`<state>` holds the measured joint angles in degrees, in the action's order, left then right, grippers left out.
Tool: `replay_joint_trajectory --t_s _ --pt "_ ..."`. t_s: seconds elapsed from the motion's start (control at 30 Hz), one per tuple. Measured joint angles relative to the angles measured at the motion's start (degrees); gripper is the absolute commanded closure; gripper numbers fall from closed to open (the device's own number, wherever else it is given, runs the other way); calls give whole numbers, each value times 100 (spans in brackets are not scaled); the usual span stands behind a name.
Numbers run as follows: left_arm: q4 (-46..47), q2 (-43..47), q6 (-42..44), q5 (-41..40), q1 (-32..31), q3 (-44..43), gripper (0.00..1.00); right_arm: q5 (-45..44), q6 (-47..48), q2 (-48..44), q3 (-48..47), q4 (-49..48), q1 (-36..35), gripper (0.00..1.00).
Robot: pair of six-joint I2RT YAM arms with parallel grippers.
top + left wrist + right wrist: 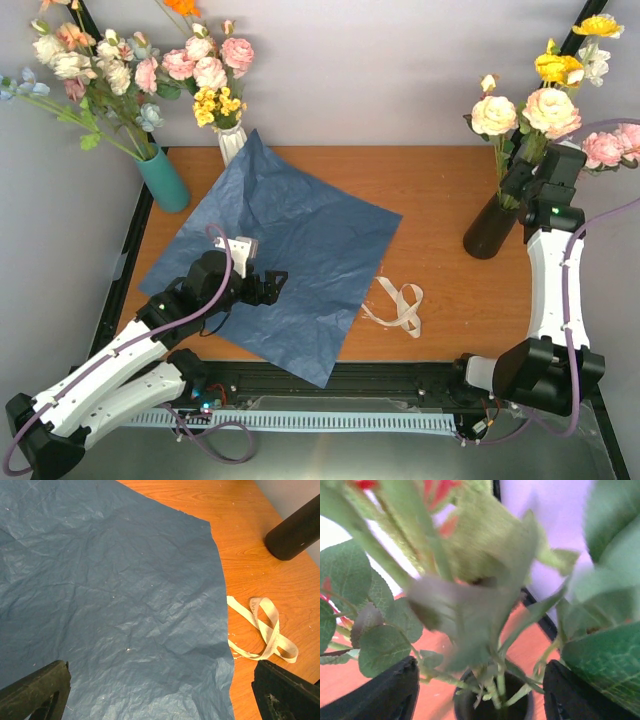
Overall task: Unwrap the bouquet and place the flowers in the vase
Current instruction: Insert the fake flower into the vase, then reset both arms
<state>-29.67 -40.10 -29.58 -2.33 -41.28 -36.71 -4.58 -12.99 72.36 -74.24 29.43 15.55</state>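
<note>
The flowers [540, 105], pink, cream and yellow, stand with their green stems [501, 682] down in the mouth of the dark vase [489, 231] at the right of the table. My right gripper [522, 178] hangs just above the vase [465, 707], open, its two fingers [385, 695] wide on either side of the stems and leaves. The bouquet's dark-blue paper [290, 240] lies spread flat, and the beige ribbon [400, 306] lies loose beside it. My left gripper [268, 287] hovers open over the paper [115, 590], holding nothing [160, 689]. In the left wrist view the ribbon [265, 630] and the vase [295, 530] show at the right.
A teal vase [165, 180] with a pale bunch stands at the back left. Next to it is a white ribbed vase [231, 142] with pink blooms. The wall runs close behind them. A black rail edges the table's near side [330, 380].
</note>
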Motion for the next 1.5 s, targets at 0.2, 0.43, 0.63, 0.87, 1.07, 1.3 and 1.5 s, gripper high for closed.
replay_joint_trajectory --t_s 0.2,0.43,0.63,0.87,1.07,1.3,1.5 --pt "0 0 -2 0 0 4 1 238 -155 -254 -146 553 13 1" --pt "11 103 13 -52 0 4 0 1381 -98 -1231 -262 750 17 0" --pt "188 225 142 -579 0 -50 1 3224 -382 -2485 765 2 -24 0" --pt "1228 -127 863 -1231 503 -52 0 3628 -772 -3268 2581 -1237 -1342 0" --pt "2352 -960 1158 -1202 2100 90 1 2468 -212 -2570 3261 -1862 -2730 0" --pt "3904 -1808 1510 -1023 3353 608 1 872 800 -1351 3853 -3038 -2815 0" --pt "5364 -2470 1891 -94 4360 1458 1 140 1690 -396 4527 -4524 -2677 0"
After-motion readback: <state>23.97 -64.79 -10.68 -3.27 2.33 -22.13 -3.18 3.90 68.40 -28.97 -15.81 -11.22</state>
